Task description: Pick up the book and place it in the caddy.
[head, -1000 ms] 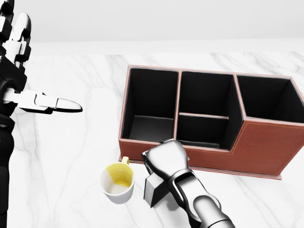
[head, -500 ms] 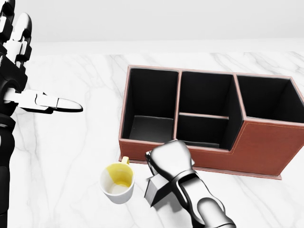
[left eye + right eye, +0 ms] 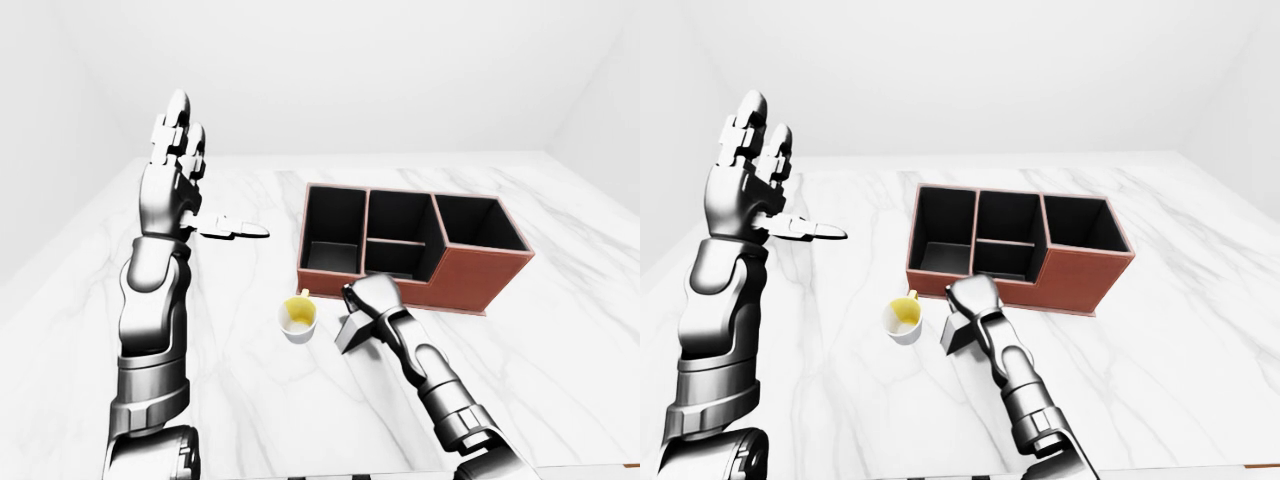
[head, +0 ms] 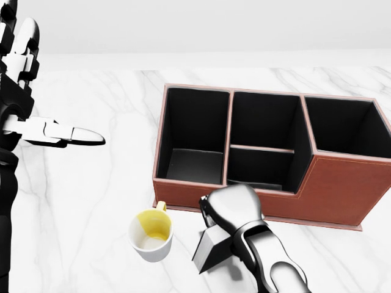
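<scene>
The book (image 4: 209,251) is a grey slab standing tilted on the marble counter, just below the caddy's near wall in the head view. My right hand (image 4: 215,223) is curled into a fist, shut on the book's upper edge, which it hides. The caddy (image 4: 333,183) is a brown leather box with several black compartments, all showing nothing inside. My left hand (image 3: 181,172) is raised high at the left, open, fingers spread and thumb (image 4: 80,133) pointing right, far from the book.
A white cup (image 4: 151,237) with a yellow inside stands on the counter (image 4: 91,201), left of the book and close to the caddy's lower-left corner. White marble stretches left of the cup and right of the caddy.
My right hand has slid to the right along the caddy's near wall, taking the book with it; the book leans more. The left arm, cup and caddy have stayed put.
</scene>
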Tool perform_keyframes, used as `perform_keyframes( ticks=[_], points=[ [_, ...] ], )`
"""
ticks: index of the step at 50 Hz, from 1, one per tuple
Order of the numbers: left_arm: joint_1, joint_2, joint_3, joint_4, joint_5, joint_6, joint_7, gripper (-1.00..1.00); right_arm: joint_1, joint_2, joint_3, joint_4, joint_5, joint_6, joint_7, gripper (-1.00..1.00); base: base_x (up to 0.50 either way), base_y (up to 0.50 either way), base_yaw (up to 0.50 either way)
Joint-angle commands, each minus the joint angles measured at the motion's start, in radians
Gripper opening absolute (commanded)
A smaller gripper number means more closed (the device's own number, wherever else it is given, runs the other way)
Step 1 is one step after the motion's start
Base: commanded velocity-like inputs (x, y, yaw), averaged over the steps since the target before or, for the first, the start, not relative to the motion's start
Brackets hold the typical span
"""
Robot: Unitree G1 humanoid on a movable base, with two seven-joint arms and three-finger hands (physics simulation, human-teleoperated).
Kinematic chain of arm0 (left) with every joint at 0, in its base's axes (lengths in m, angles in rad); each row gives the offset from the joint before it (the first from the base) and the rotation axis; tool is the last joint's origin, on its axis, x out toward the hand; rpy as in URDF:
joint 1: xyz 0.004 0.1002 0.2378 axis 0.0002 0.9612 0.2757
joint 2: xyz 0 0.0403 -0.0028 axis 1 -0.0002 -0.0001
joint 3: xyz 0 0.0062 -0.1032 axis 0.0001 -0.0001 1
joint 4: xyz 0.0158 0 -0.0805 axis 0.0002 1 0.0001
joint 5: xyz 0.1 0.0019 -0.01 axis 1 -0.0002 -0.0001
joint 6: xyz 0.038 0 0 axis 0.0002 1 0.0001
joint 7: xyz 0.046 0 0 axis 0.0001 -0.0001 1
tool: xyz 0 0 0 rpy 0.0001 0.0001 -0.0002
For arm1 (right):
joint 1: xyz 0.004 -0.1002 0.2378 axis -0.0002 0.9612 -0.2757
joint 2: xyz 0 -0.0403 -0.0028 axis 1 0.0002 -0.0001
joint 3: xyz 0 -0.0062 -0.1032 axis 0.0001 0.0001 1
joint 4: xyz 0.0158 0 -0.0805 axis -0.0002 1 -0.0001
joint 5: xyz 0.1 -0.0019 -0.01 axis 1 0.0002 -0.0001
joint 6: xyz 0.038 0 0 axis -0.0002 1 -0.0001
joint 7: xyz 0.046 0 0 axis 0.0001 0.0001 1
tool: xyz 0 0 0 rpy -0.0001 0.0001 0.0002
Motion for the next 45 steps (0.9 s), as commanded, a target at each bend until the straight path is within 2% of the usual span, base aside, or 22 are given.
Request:
perform_keyframes(
  ticks=[1,23,45],
  points=[
    [0.007,0.002,0.005,-0.013,-0.007,0.0,0.001,1.0,0.044,-0.016,-0.023,-0.1,0.028,0.0,0.091,-1.0,0.0,0.0,0.0],
    [0.007,0.004,0.007,-0.048,-0.015,0.0,0.003,1.0,0.08,-0.034,-0.081,-0.391,0.102,0.0,0.307,-1.0,0.0,0.0,0.0],
    [0.017,0.005,0.013,-0.069,-0.024,0.0,0.003,1.0,0.039,-0.045,-0.128,-0.564,0.15,0.0,0.464,-1.0,0.0,0.0,0.0]
  ],
)
